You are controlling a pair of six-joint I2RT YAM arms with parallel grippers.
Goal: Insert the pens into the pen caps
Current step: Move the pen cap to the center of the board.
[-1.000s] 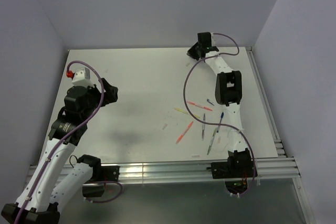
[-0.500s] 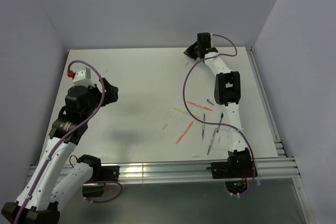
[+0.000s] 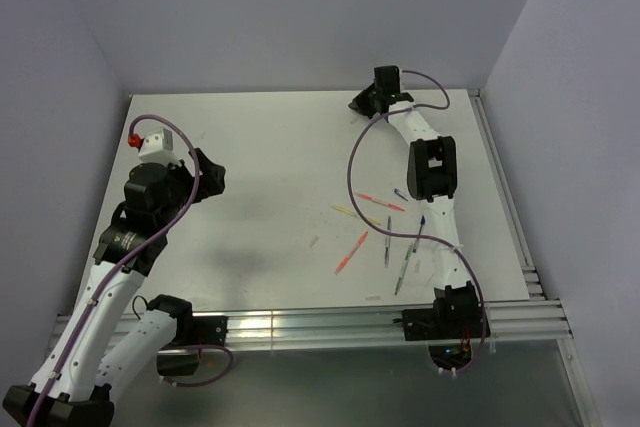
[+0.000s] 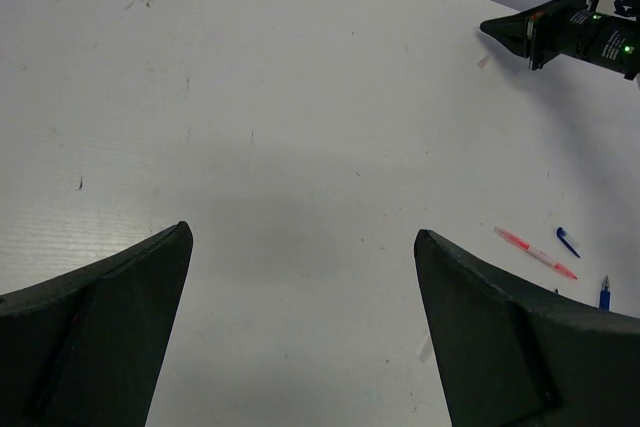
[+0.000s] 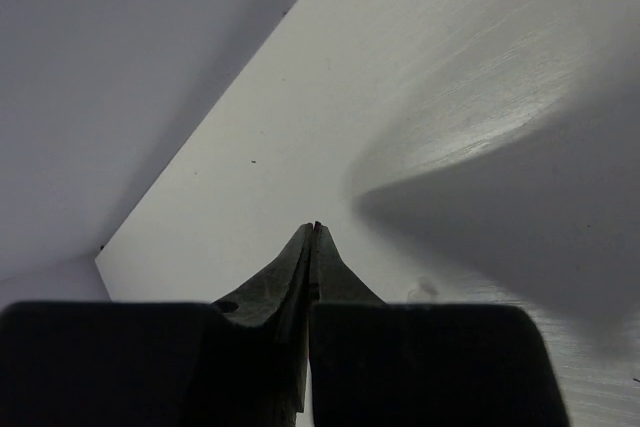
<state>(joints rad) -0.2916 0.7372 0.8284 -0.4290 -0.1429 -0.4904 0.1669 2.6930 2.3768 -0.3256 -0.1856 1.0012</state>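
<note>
Several thin pens lie loose at the table's right centre: a red-pink pen [image 3: 380, 202] [image 4: 535, 253], a yellow one [image 3: 350, 213], an orange one [image 3: 352, 252], a grey one [image 3: 388, 240], a green-clear one [image 3: 404, 267] and a blue one [image 3: 422, 222]. A dark blue cap [image 3: 400, 194] [image 4: 567, 241] lies beside the red-pink pen. Pale caps [image 3: 313, 241] [image 4: 425, 349] lie apart. My right gripper [image 3: 357, 104] [image 5: 316, 225] is shut at the far back with nothing visible in it, and a translucent cap [image 5: 425, 289] [image 4: 484, 61] lies just beside it. My left gripper [image 3: 215, 179] [image 4: 300, 232] hangs open over bare table on the left.
Grey walls close the table at the back and both sides. A metal rail [image 3: 300, 327] runs along the near edge and another rail [image 3: 510, 207] along the right edge. The right arm [image 3: 435, 172] stretches over the pens.
My right gripper's jaws have stayed shut and its tip has shifted slightly left at the back. The left arm and the pens have not moved.
</note>
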